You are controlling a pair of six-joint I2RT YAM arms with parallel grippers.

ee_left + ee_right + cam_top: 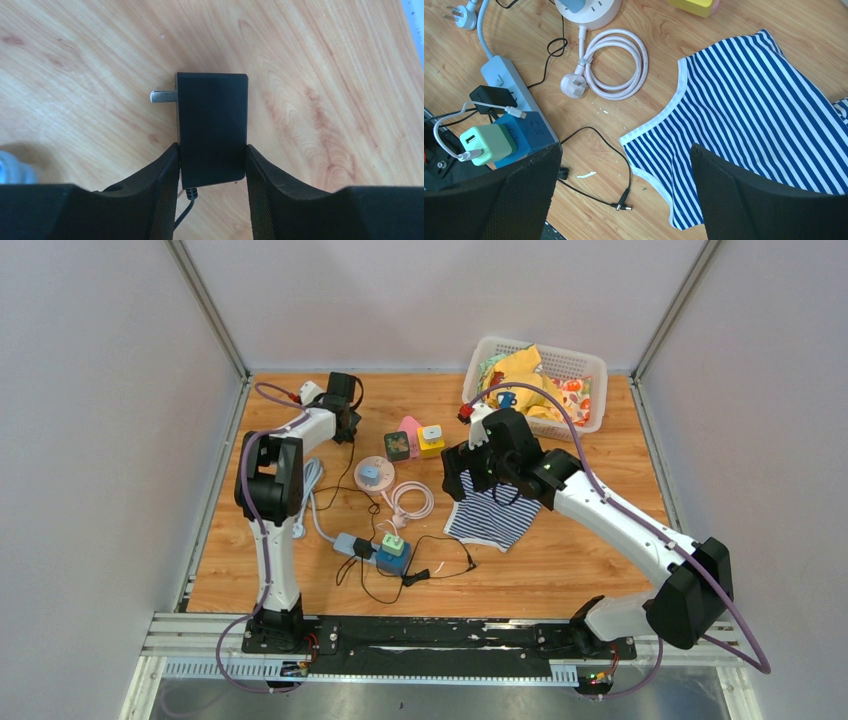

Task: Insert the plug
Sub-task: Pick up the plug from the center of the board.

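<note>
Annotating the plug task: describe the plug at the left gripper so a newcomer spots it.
At the wooden table's far left corner is the left gripper. Its fingers clasp a boxy black adapter with a thin cord. The other loose plugs are white; this one is black, flat prong showing.

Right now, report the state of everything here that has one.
Left hand: closed on the black adapter.
Right hand: open, empty.
Power strip: green charger plugged in.
Pink cable: coiled, unplugged.
Striped shirt: lying spread out.
Basket: filled with clothes.
</note>
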